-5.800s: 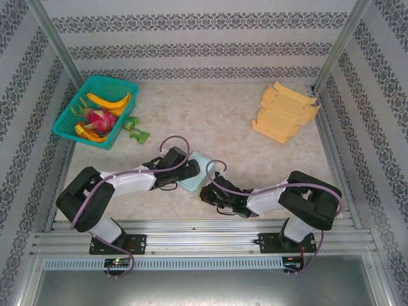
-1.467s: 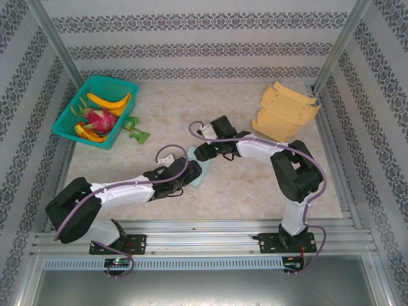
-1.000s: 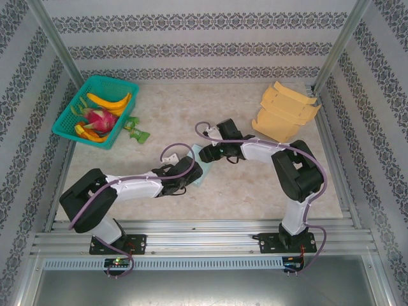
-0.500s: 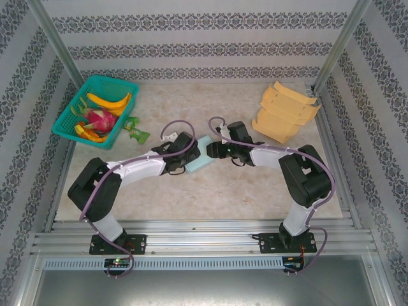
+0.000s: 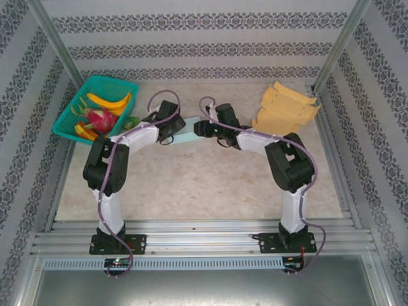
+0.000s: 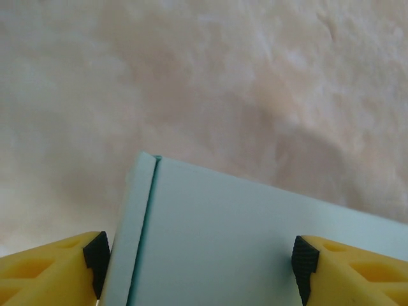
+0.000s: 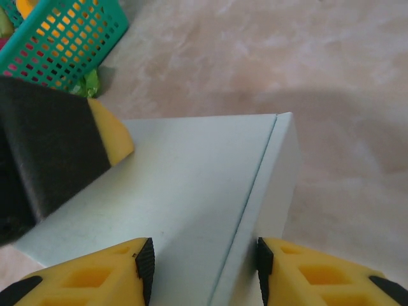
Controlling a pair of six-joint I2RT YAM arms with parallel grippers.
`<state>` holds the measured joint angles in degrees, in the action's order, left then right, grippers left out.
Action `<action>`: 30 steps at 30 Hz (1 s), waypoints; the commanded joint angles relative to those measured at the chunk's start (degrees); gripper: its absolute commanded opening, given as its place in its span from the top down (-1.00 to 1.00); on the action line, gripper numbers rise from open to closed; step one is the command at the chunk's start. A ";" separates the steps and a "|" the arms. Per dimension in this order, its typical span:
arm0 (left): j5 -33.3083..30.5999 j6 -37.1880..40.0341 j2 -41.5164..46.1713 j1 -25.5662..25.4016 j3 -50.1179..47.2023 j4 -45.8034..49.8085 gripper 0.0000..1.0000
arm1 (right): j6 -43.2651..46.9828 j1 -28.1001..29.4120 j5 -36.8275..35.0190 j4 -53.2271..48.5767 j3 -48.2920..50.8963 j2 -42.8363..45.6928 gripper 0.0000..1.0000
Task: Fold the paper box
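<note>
The left jaws and right jaws each grip the box (pale blue) from opposite ends.

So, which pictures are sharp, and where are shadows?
Top external: sharp, evenly lit, no glare. Left wrist: the paper box edge is crisp, the table behind soft, with a dim shadow at right. Right wrist: the basket is slightly blurred.
</note>
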<state>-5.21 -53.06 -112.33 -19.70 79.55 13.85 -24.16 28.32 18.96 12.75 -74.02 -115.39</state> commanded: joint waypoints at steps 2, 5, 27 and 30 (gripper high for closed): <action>5.57 4.97 -3.78 2.85 5.56 0.39 -0.53 | -1.31 2.78 2.51 2.58 -5.80 -4.62 0.06; 7.00 6.14 -6.81 5.05 8.00 0.23 -0.53 | -1.14 3.47 1.61 4.40 -8.30 -7.08 0.06; 1.11 14.28 -11.79 9.08 13.95 1.09 -0.87 | -0.49 3.73 -2.73 5.14 -11.16 -10.28 -0.12; 0.99 14.48 -11.35 9.35 14.92 2.45 -0.90 | -0.06 2.83 -3.20 3.52 -9.39 -8.38 -0.17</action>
<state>-3.05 -40.16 -123.39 -11.11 92.31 13.89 -25.32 31.64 16.69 17.67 -84.82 -127.39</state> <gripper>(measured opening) 0.949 0.581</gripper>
